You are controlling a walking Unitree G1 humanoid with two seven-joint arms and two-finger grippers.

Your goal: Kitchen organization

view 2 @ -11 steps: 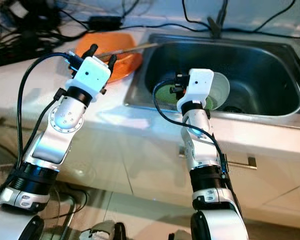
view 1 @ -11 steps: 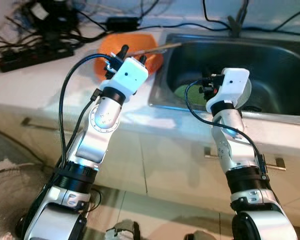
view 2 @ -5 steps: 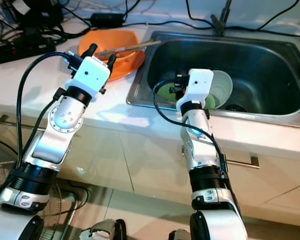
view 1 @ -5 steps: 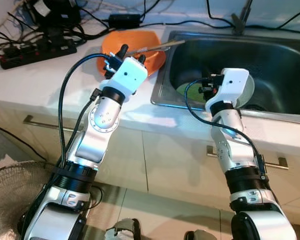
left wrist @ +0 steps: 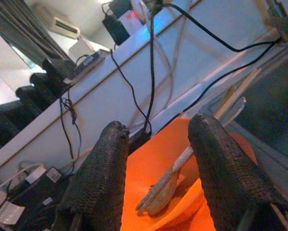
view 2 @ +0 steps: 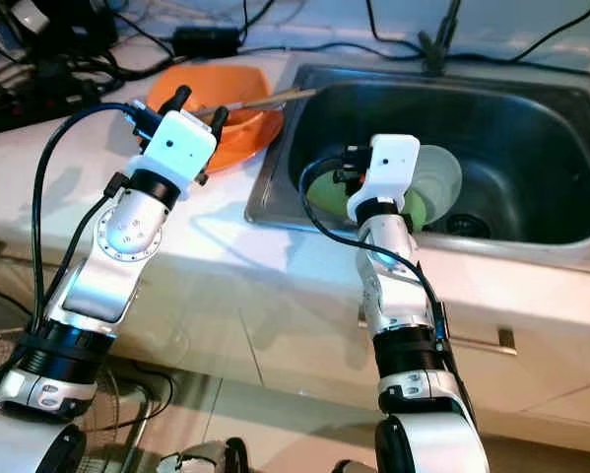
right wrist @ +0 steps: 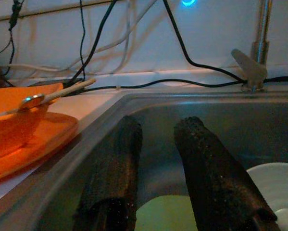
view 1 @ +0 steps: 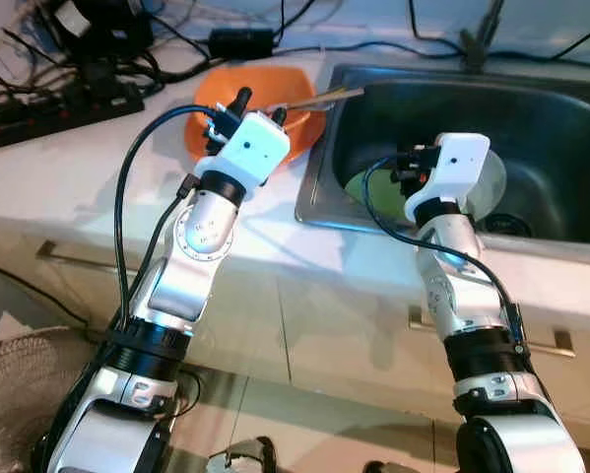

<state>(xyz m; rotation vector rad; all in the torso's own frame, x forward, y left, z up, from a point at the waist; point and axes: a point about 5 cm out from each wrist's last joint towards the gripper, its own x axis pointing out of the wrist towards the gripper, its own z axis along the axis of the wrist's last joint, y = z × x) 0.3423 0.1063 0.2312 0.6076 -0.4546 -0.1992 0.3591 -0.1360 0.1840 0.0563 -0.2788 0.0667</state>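
The left gripper (left wrist: 158,159), fingers spread and empty, hovers before the orange bowl (view 1: 221,99) holding utensils (left wrist: 182,163) on the white countertop (view 1: 78,168). The right gripper (right wrist: 156,159), also parted and empty, hangs over the steel sink (view 2: 531,128) above a green plate (right wrist: 165,214) and white bowl (view 2: 437,182). Black cables (view 1: 68,79) crowd the back wall.

Both silver arms reach forward, left pincer (left wrist: 158,192) and right pincer (right wrist: 156,178) with fingers parted.
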